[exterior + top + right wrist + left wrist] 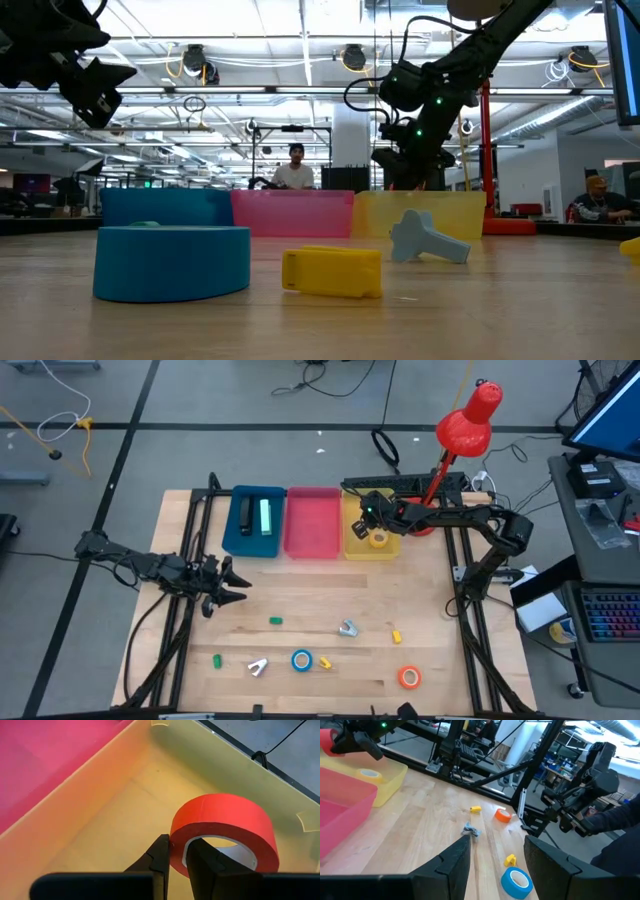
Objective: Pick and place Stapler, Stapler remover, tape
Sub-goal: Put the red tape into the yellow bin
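— Where is the right gripper (176, 854)?

— Over the yellow bin (358, 546), its fingers pinched on the wall of a red tape roll (224, 828) inside that bin (one finger within the ring, one outside).

— And the left gripper (232, 586)?

— Hovering above the table's (300, 595) left side, jaws parted, empty. A blue tape roll (302, 660), an orange one (409, 677) and two grey staple removers (347, 628) lie near the front edge.

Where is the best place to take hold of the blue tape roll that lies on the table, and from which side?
The blue tape roll lies flat with its hole facing up. Probably best to come from straight above and pinch its wall, one finger in the hole and one outside. The right gripper holds the red tape roll over the yellow bin this way.
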